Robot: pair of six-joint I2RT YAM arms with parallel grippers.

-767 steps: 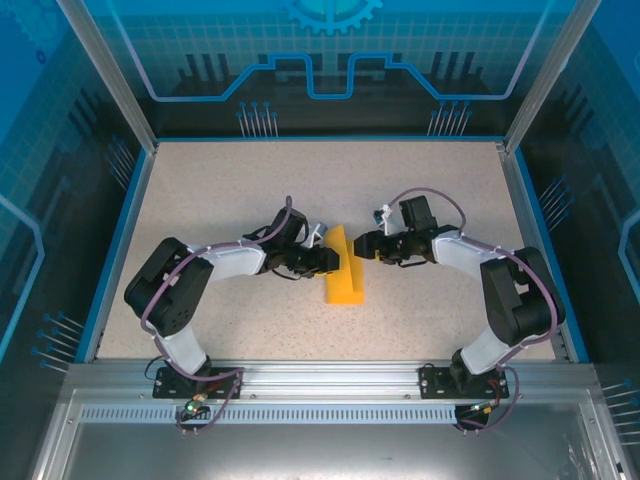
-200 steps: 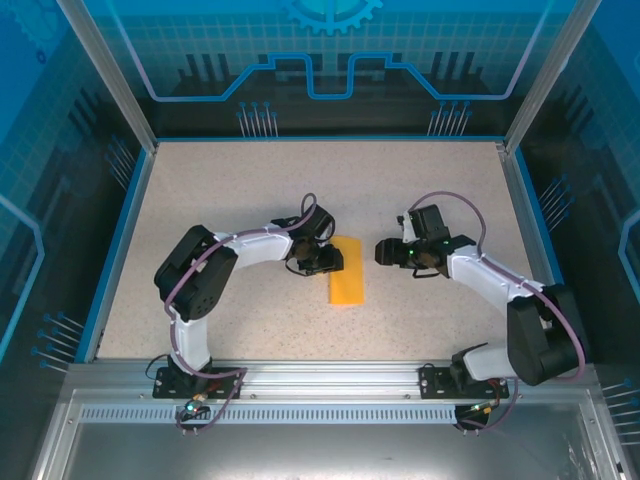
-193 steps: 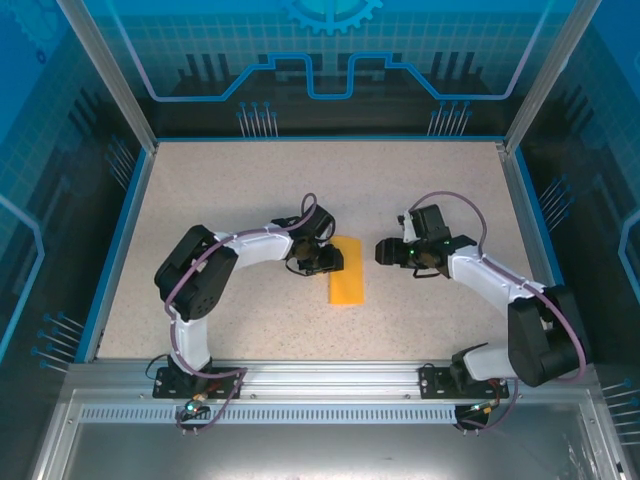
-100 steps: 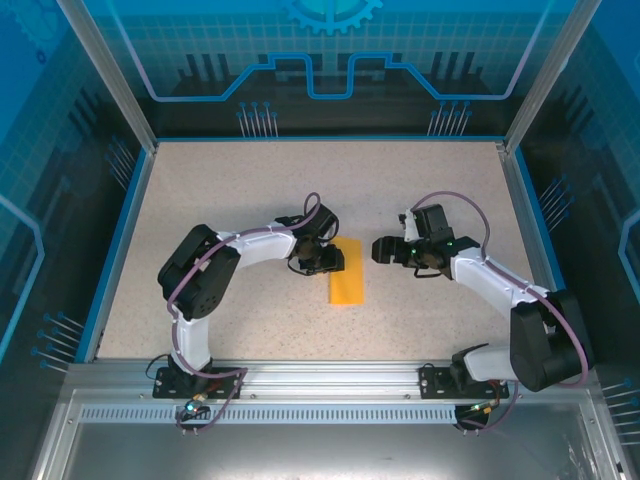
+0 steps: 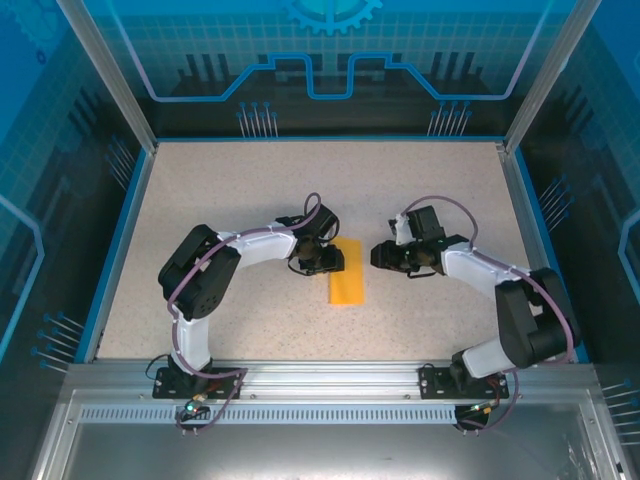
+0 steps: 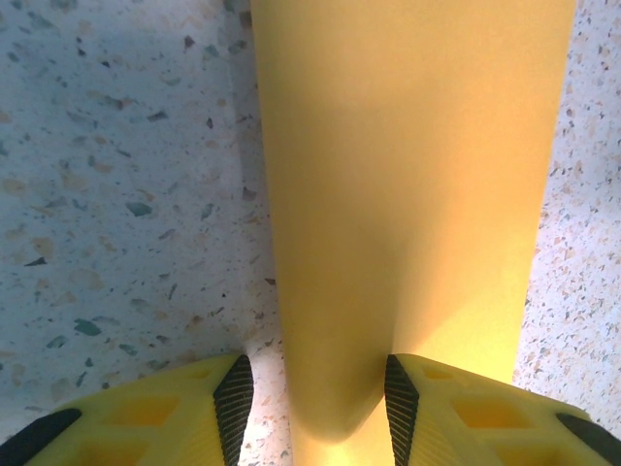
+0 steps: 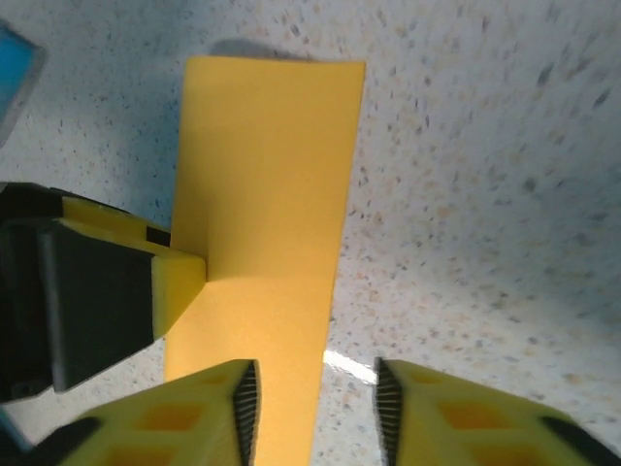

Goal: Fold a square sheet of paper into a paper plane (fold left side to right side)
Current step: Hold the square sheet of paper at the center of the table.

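Folded square sheet of paper (image 5: 347,277), a smooth narrow strip on the speckled bench (image 5: 240,190), its end cut off between parted fingers of the left hand (image 6: 310,393); right hand (image 7: 312,388) parted too.

Overhead and both close wrist views share paper (image 5: 346,284).

The square sheet of paper (image 5: 347,272), whose folded half stood up off the table (image 5: 250,190) a few seconds ago, now lies flat as a narrow strip. The right tool (image 5: 376,256) has drawn back from the strip's right edge to sit just beside it (creeping slightly closer again in the last half second), its elbow swung outward. The left arm (image 5: 250,245) has shifted its elbow toward the table's centre
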